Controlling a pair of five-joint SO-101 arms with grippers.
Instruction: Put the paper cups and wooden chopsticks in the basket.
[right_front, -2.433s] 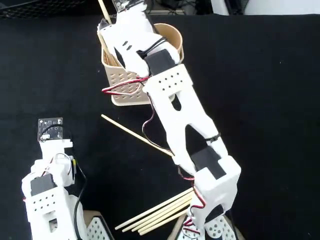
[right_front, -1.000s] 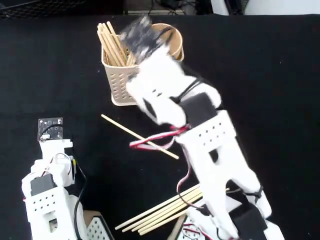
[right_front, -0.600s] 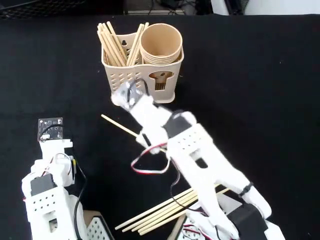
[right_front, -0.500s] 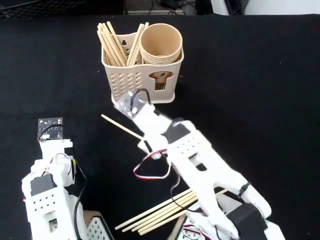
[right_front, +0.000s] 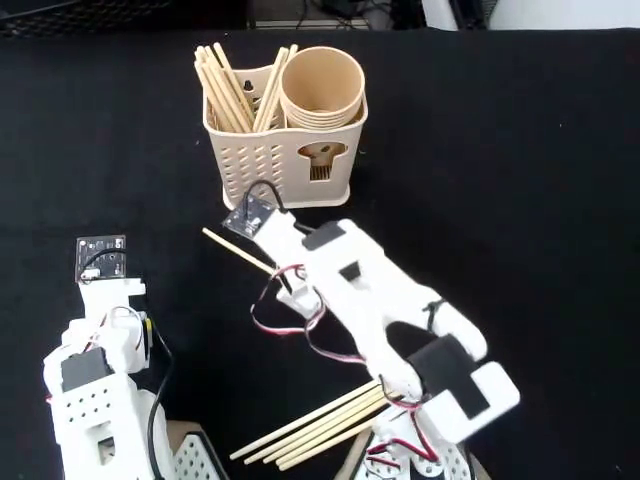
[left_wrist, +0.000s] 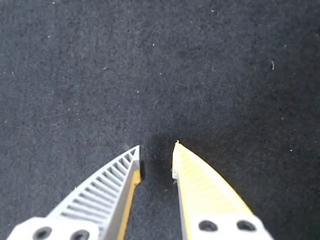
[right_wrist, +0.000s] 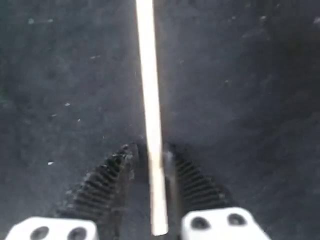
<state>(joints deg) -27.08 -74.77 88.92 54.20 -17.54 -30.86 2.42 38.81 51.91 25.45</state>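
Black cloth covers the desk (right_front: 520, 200), and two white arms rise from its near edge. The right arm (right_front: 390, 310) leans toward the desk's middle, while the left arm (right_front: 95, 380) sits folded at the near left corner.

Near the far edge stands the perforated basket (right_front: 275, 160). One of its compartments already holds a stack of paper cups (right_front: 322, 85), and the one beside it holds a sheaf of upright wooden chopsticks (right_front: 225, 85). No cup lies out on the desk, so that half of the job looks done.

What is left is chopsticks. A loose bundle (right_front: 310, 425) of several lies at the near edge, just beside the right arm's base. A single chopstick (right_front: 235, 250) lies aslant on the cloth between basket and bundle.

The right fingers (right_wrist: 195, 187) straddle this single stick, slightly apart, close on both sides but not visibly clamped. The left fingers (left_wrist: 200, 180) hang over bare cloth with a narrow gap between them, holding nothing.
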